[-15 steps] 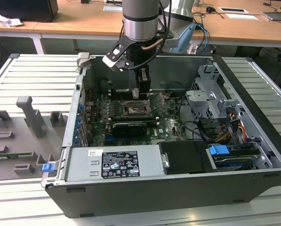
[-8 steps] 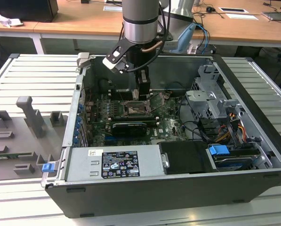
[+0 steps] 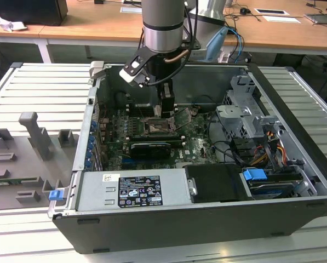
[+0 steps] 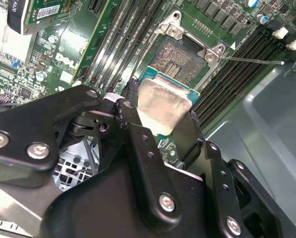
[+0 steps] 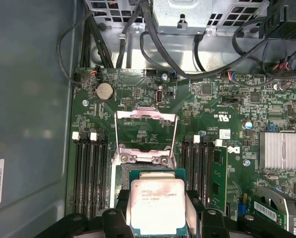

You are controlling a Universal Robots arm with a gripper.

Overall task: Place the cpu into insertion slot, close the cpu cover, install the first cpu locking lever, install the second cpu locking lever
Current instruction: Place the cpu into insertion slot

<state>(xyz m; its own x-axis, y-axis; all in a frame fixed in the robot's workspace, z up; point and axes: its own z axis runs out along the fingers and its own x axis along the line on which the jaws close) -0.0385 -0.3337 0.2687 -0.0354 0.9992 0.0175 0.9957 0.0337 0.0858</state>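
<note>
**Exterior view.** The black two-finger gripper (image 3: 162, 108) is being held inside the open dark-grey metal computer case (image 3: 294, 115). The insertion slot (image 3: 156, 127), a square dark socket with a silver metal rim, is lying directly below the jaws on the green circuit board (image 3: 199, 145).

**Second wrist view.** The cpu (image 4: 162, 106), a thin pale silver square chip, is being clamped between the jaws by two opposite edges. It is being carried clear of the insertion slot, which is lying just ahead of the jaws. A thin silver locking lever (image 4: 252, 61) is standing swung out beside the slot.

**First wrist view.** The cpu cover (image 5: 147, 130), a thin silver hinged metal frame, is standing raised just beyond the jaws, so the slot is being left open. Long black memory slots (image 5: 90, 173) are flanking the jaws on both sides.

**Guidance.** The chip is best kept level and its edges squared to the rim. Room outside each jaw is judged tight, and the raised cover is limiting travel ahead.
</note>
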